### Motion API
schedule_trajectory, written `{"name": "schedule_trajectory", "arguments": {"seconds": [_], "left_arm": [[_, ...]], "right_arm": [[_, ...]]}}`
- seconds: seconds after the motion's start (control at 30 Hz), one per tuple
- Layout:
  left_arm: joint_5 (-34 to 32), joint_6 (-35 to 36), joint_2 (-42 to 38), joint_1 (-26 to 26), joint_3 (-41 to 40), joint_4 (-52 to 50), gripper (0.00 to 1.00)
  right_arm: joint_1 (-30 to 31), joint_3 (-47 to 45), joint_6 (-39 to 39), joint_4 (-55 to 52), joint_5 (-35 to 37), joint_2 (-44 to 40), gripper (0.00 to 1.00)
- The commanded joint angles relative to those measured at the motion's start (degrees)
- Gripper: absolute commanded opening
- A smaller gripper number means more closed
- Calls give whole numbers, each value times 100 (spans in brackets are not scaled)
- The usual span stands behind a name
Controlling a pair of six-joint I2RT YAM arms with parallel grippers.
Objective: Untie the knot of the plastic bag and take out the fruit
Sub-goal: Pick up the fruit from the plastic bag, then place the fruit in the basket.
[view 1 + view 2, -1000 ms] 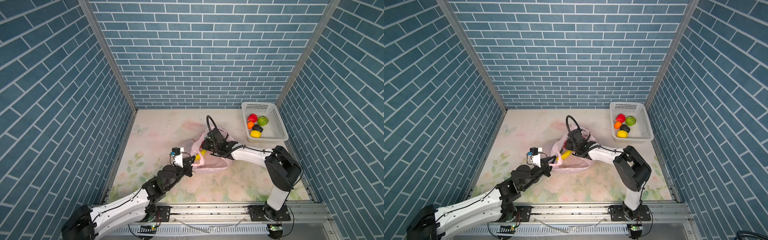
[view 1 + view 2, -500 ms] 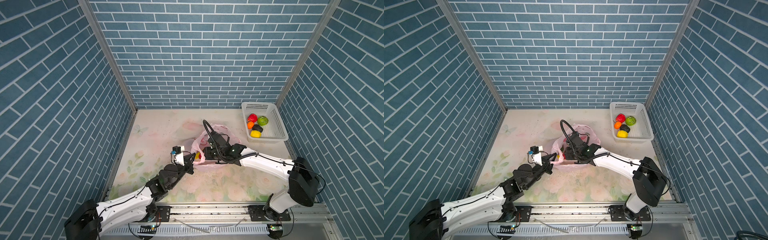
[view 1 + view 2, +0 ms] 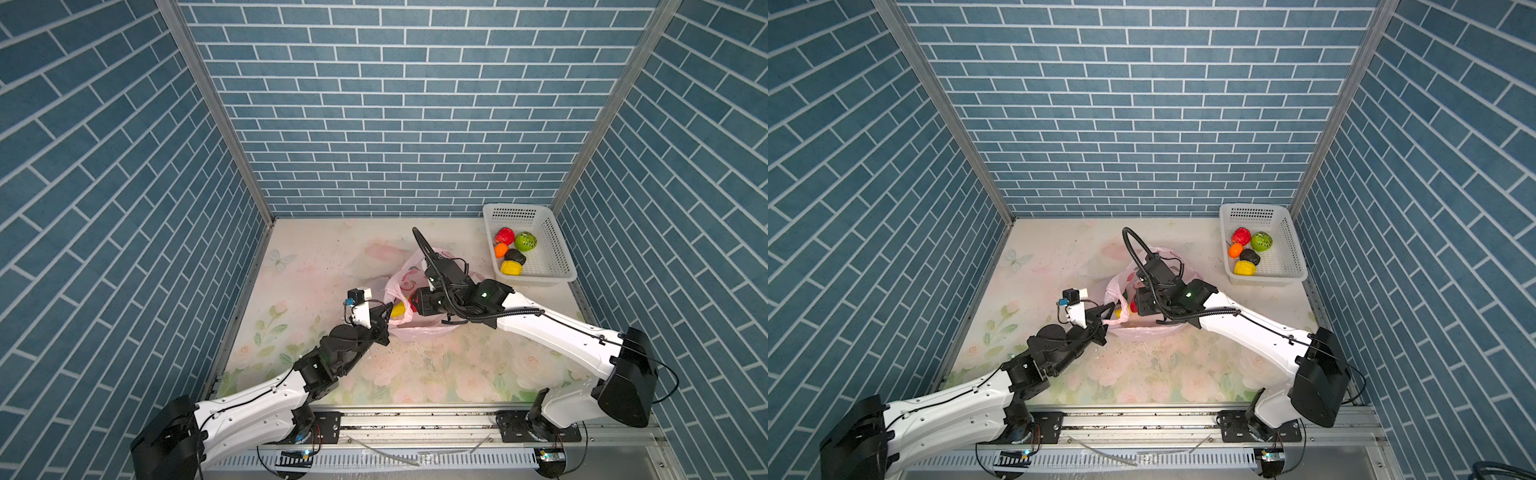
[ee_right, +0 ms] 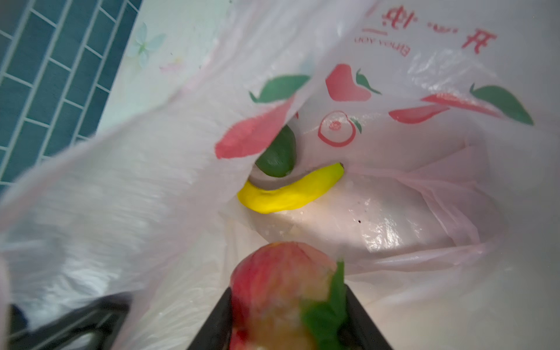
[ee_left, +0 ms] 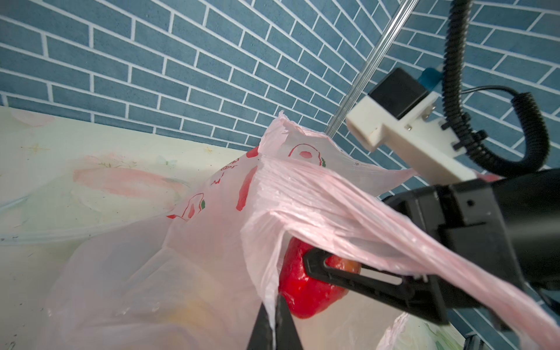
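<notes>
Jaws of the right gripper (image 4: 288, 298) hold a red apple (image 4: 277, 272) inside the plastic bag (image 4: 394, 212), the left gripper (image 5: 274, 324) pinches the bag's edge tight, so this taking-out step next needs the apple lifted up and out.

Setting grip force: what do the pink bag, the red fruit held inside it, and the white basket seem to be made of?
The plastic bag looks like thin, translucent, glossy film: it wrinkles and stretches into strands. The red fruit is probably moulded plastic, judging by its shiny highlights. The basket seems to be rigid white plastic, perforated and fairly matte.
</notes>
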Motion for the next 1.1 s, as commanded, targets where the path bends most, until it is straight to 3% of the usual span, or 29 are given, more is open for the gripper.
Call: {"name": "schedule_trajectory", "arguments": {"seconds": [0.0, 0.47, 0.77, 1.07], "left_arm": [[85, 120, -27, 32, 163, -118, 7], [361, 113, -213, 30, 137, -545, 6], [478, 283, -870, 109, 164, -1366, 5], [1455, 243, -901, 763, 170, -1466, 4]], "right_arm": [[-139, 451, -197, -269, 47, -279, 36], [-1439, 1107, -613, -333, -109, -590, 36], [-3136, 800, -914, -291, -523, -604, 35], [-4801, 135, -1318, 520, -765, 61, 35]]}}
